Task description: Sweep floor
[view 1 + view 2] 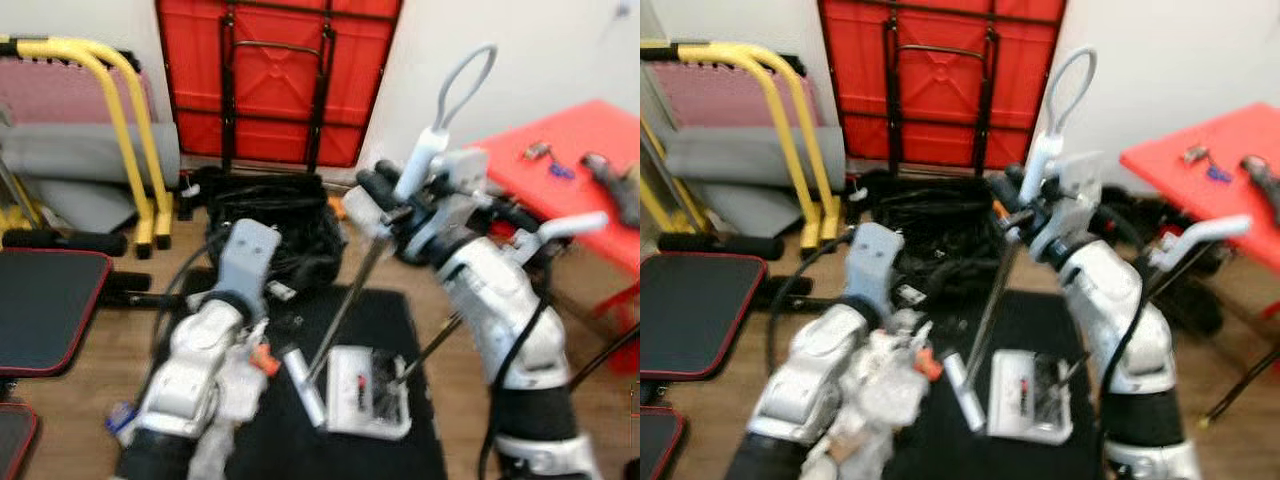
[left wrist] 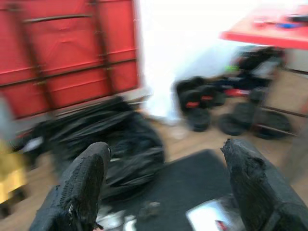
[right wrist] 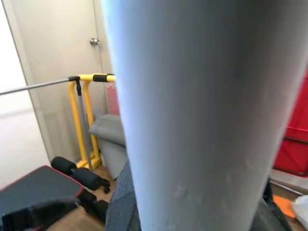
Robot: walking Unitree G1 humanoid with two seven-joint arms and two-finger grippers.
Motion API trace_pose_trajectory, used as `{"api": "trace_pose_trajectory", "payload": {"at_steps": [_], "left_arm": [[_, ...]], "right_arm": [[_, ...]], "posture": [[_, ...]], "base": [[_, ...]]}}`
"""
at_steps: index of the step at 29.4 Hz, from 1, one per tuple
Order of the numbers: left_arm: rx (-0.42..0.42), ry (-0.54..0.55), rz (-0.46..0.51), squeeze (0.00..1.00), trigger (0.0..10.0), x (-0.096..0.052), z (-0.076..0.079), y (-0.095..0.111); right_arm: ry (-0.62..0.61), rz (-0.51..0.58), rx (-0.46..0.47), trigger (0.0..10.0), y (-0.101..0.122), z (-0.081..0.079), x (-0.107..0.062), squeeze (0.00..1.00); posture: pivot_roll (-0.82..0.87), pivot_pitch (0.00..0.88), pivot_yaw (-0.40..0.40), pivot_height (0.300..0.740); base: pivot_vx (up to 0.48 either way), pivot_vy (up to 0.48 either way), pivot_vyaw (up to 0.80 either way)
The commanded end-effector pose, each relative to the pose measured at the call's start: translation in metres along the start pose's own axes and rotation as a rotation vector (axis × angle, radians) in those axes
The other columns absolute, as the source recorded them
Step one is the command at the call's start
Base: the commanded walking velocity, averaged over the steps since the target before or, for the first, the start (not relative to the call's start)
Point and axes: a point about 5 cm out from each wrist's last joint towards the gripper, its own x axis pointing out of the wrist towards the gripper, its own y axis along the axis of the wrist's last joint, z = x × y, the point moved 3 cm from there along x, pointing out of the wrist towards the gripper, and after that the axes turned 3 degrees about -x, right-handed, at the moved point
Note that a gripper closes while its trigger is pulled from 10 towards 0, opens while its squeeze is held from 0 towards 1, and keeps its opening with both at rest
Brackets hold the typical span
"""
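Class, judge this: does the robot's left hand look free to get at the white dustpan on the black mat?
Probably yes. The left hand is open and holds nothing, and the dustpan lies just beyond it on the mat, though the broom's handle slants between them.

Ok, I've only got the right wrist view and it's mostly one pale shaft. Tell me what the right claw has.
Observer: The right claw is shut on a white broom handle with a grey loop on top.
Operator: Give me where its lower end sits.
Observer: Its metal rod slants down to a black mat, ending beside a white dustpan.
Operator: Now report the left claw.
Observer: The left claw is open, holding nothing, and points toward black bags below a red panel.
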Motion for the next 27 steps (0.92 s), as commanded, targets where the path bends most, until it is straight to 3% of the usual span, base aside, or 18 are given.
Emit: {"api": "trace_pose_trajectory", "payload": {"at_steps": [1, 9, 15, 22, 27], "left_arm": [[-0.007, -0.007, -0.023, 0.0, 10.0, 0.002, 0.007, -0.005], [-0.004, -0.008, -0.019, 0.0, 10.0, 0.003, 0.007, -0.003], [-0.003, -0.003, -0.002, 0.0, 10.0, 0.002, 0.006, 0.001], [0.003, -0.006, 0.014, 0.0, 10.0, -0.005, 0.005, 0.007], [-0.046, 0.005, 0.031, 0.0, 10.0, -0.013, 0.003, 0.011]], "right_arm": [[-0.014, 0.068, -0.02, 10.0, 0.015, 0.004, -0.001, 0.0], [-0.016, 0.075, -0.017, 10.0, 0.015, 0.004, 0.0, 0.0], [-0.02, 0.087, -0.004, 10.0, 0.016, 0.004, 0.0, 0.0], [-0.017, 0.128, -0.004, 10.0, 0.019, 0.005, 0.006, 0.0], [-0.016, 0.185, -0.033, 10.0, 0.027, 0.005, 0.015, 0.0]], "posture": [[-0.15, 0.066, -0.146, 0.74], [-0.15, 0.069, -0.144, 0.74], [-0.15, 0.082, -0.145, 0.74], [-0.14, 0.153, -0.135, 0.74], [-0.13, 0.204, -0.128, 0.74]], "base": [[0.0, 0.379, 0.0], [0.0, 0.378, 0.0], [0.0, 0.0, 0.0], [0.0, 0.0, 0.0], [0.0, 0.0, 0.0]]}}
